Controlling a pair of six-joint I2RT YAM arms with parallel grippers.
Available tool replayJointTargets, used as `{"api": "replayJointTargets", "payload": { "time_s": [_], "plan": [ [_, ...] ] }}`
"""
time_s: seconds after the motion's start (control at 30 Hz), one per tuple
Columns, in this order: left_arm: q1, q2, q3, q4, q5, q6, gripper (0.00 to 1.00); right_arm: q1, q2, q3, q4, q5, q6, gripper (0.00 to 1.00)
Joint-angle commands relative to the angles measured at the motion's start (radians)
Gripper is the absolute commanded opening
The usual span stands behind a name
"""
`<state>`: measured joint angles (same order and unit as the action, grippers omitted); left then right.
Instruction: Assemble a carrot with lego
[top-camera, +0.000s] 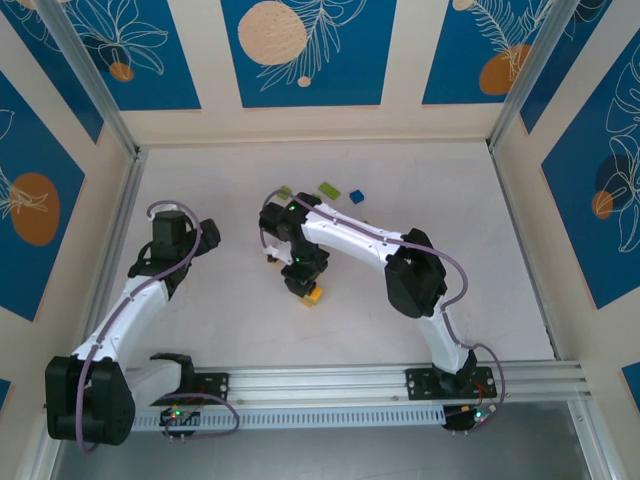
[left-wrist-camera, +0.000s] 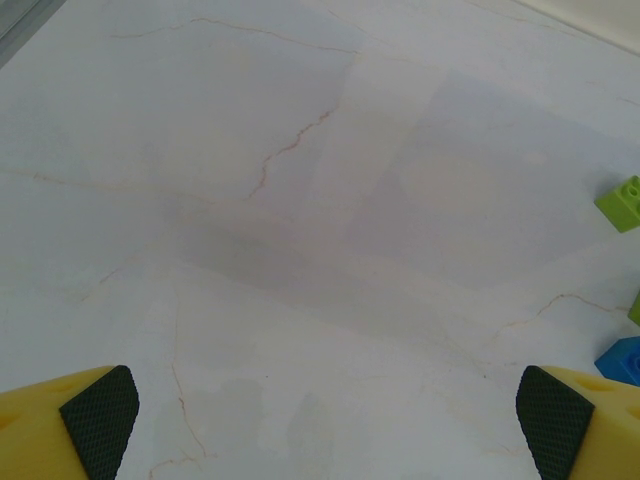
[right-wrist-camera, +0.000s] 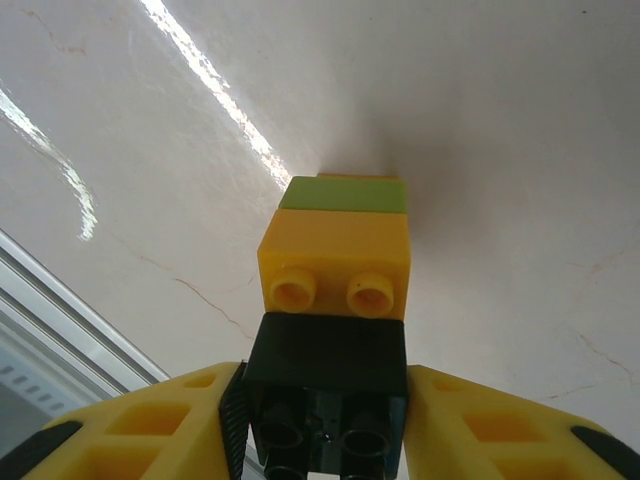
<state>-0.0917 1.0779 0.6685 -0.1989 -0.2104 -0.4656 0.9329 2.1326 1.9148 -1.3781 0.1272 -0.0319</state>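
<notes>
A lego stack stands on the table: a black brick (right-wrist-camera: 326, 352) on a yellow brick (right-wrist-camera: 336, 255), with a lime green brick (right-wrist-camera: 345, 194) beyond it. My right gripper (right-wrist-camera: 325, 425) is part open around the black brick, a pad to each side. From above, the right gripper (top-camera: 302, 280) stands over the yellow brick (top-camera: 313, 296) at mid-table. My left gripper (left-wrist-camera: 325, 420) is wide open over bare table, nothing between its fingers. It sits at the left (top-camera: 185, 235).
Loose lego lies at the back: two lime green bricks (top-camera: 285, 192) (top-camera: 328, 189) and a blue brick (top-camera: 357, 196). The left wrist view catches a green brick (left-wrist-camera: 622, 203) and a blue brick (left-wrist-camera: 622, 360) at its right edge. An aluminium rail (top-camera: 380, 385) runs along the near edge.
</notes>
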Motion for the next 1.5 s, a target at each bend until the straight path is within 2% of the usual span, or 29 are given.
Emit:
{"api": "replayJointTargets", "payload": {
  "time_s": [0.0,0.17,0.37,0.57,0.7,0.87,1.03,1.27,1.47],
  "plan": [
    [0.015,0.002,0.013,0.009,0.011,-0.007,1.0,-0.011,-0.014,0.031,-0.025,-0.016,0.019,0.48],
    [0.016,0.001,0.013,0.009,0.009,-0.007,1.0,-0.011,-0.023,0.038,-0.023,-0.017,0.019,0.56],
    [0.016,0.003,0.013,0.009,0.01,-0.007,1.0,-0.03,-0.08,0.037,0.0,0.011,0.023,0.7],
    [0.015,0.002,0.013,0.01,0.012,-0.007,1.0,-0.139,-0.185,0.013,0.065,0.058,0.048,0.72],
    [0.015,0.001,0.014,0.01,0.013,-0.007,0.99,-0.278,-0.222,-0.034,0.126,0.093,0.063,0.73],
    [0.016,0.006,0.014,0.013,0.016,-0.006,1.0,-0.423,-0.154,-0.075,0.182,0.092,0.017,0.72],
    [0.015,0.006,0.01,0.017,0.016,-0.006,1.0,-0.541,-0.036,-0.056,0.237,0.039,-0.025,0.72],
    [0.015,0.011,0.012,0.018,0.018,-0.004,1.0,-0.606,0.098,0.027,0.244,-0.019,-0.085,0.72],
    [0.015,0.01,0.013,0.021,0.02,-0.003,1.0,-0.637,0.147,0.037,0.253,-0.045,-0.102,0.68]
  ]
}}
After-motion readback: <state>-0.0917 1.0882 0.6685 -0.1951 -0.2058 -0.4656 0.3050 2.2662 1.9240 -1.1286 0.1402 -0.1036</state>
